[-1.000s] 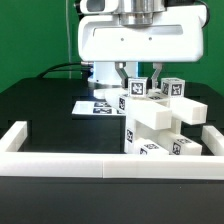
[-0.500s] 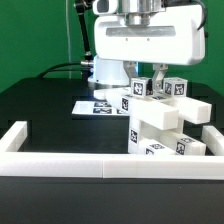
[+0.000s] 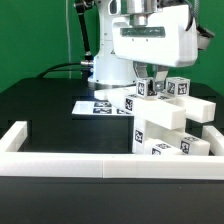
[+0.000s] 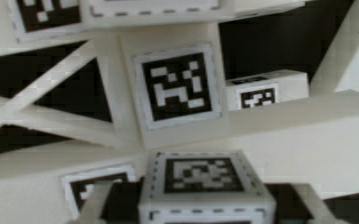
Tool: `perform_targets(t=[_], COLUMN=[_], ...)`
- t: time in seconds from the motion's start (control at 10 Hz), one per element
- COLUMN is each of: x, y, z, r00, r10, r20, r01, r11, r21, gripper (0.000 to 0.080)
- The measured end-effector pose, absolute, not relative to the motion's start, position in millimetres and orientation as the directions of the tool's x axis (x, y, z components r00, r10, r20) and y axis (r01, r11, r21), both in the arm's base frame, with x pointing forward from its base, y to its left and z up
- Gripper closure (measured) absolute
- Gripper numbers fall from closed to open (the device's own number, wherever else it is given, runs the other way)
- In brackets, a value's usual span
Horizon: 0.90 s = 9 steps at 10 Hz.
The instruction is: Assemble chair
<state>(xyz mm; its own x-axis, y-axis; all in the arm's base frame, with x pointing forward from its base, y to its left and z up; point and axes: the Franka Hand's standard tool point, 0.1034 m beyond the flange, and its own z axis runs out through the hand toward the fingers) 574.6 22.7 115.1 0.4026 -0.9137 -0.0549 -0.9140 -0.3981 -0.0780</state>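
**Chair mostly stacked, gripper clamped on a top piece**

The black table point(image 3: 40, 110) is carrying everything, with the long white border rail point(image 3: 60, 165) running along its near edge. Against that rail, toward the exterior view's right, the chair point(image 3: 165, 125) is standing as one chunky white stack: slabs and bars are already locking into each other, several tagged faces are showing, and one bar is jutting out to the exterior view's right. So the bulk of the joining appears done. What is left is harder to judge; no loose white parts are showing on the table from here, though the stack and the arm are hiding the area behind them.

Behind the chair, the marker board point(image 3: 100, 104) is lying flat on the table.

Above the stack, the gripper point(image 3: 151, 78) is reaching down, its jaws about half open, closed on a tagged upright piece point(image 4: 176, 88) at the chair's top. The wrist view is showing that piece in front of crossing white bars, with a small tagged block point(image 4: 201, 178) beyond it. Whether this piece is fully seated cannot be told, so screwing it in is probably the step in hand.
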Motion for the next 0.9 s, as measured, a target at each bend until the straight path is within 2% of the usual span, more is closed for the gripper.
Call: perform_targets(t=[0.1,0.3,0.4,0.6,0.9], x=[574.6,574.5,575.3,575.2,575.2], y=[22.8,22.9,23.5,24.2,23.0], z=[115.0,114.0,114.3,114.3,114.1], r00=[0.412,0.458,0.486,0.647,0.802], r10=[-0.91,-0.887,-0.872,-0.762,-0.598], r20=[-0.054,-0.05,-0.047,-0.03,-0.01], r01=[-0.91,-0.888,-0.872,-0.761,-0.596], r11=[-0.407,-0.454,-0.482,-0.643,-0.798], r21=[-0.078,-0.078,-0.08,-0.087,-0.092], gripper=[0.0512,0.026,0.0181,0.0156,0.015])
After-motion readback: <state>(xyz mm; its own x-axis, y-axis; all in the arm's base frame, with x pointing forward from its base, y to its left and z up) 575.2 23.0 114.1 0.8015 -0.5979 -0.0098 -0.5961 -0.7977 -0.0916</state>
